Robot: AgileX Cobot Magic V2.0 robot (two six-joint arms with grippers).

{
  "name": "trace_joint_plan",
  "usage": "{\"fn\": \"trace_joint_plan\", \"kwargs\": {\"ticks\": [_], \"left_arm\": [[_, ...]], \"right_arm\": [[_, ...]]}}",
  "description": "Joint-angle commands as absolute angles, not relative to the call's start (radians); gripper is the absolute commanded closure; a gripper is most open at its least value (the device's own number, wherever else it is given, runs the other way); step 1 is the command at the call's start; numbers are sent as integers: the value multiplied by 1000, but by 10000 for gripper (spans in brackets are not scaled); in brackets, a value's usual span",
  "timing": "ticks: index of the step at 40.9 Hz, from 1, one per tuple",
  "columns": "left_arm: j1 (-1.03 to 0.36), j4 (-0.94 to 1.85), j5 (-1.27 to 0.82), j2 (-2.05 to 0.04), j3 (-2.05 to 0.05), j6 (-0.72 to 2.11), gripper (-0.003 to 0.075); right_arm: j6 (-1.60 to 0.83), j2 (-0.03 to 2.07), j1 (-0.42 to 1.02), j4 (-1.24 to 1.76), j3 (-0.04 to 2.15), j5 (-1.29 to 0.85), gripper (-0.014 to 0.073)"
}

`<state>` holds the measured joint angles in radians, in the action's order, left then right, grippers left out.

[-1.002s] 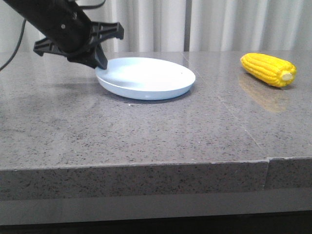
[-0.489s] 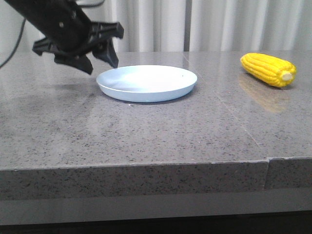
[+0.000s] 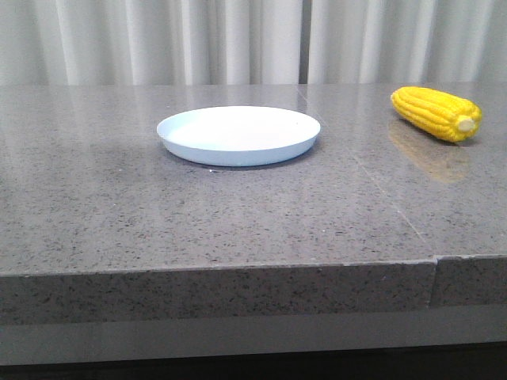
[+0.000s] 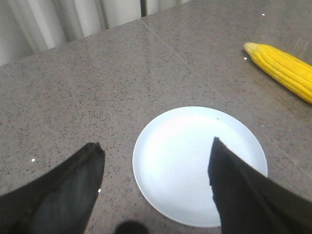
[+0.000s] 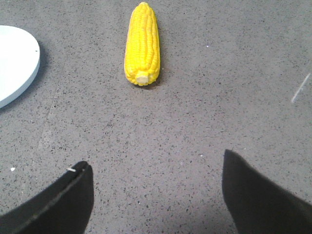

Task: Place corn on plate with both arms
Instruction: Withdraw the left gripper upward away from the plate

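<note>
The pale blue-white plate [image 3: 238, 134] lies flat on the grey stone table, left of centre. The yellow corn [image 3: 436, 113] lies on the table at the far right, its pale stub end toward the front. No arm shows in the front view. My left gripper [image 4: 156, 148] is open and empty, high above the plate [image 4: 195, 161], with the corn [image 4: 285, 69] beyond it. My right gripper [image 5: 156, 168] is open and empty above bare table, a good way short of the corn [image 5: 142, 44]. The plate's edge [image 5: 17, 61] shows beside it.
The table's front edge [image 3: 238, 269] runs across the front view, with a seam [image 3: 434, 258] near its right end. Pale curtains [image 3: 238, 39] hang behind the table.
My left gripper let go of the plate's left rim, and the plate dropped flat. The left arm then rose and left the front view. The corn has not moved.
</note>
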<state>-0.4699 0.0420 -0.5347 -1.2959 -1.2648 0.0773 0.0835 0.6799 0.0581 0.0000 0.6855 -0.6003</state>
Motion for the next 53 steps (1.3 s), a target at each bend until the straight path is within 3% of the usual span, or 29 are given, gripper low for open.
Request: {"fn": "trace_joint_plan", "kwargs": {"ticks": [1, 14, 27, 44, 50, 53], "left_arm": [[-488, 20, -526, -1166, -1232, 77, 274], [-488, 20, -572, -835, -998, 77, 323], [-488, 24, -677, -596, -871, 77, 324], [-488, 24, -677, -569, -859, 77, 324], [-488, 24, -677, -569, -859, 77, 324], [-488, 24, -677, -569, -859, 77, 324]], "right_arm": [[75, 684, 51, -17, 713, -536, 19], [75, 684, 51, -17, 713, -535, 19], [75, 684, 51, -17, 713, -535, 19], [39, 728, 51, -17, 817, -660, 16], [21, 817, 53, -16, 901, -738, -65], [21, 869, 53, -16, 941, -761, -66]]}}
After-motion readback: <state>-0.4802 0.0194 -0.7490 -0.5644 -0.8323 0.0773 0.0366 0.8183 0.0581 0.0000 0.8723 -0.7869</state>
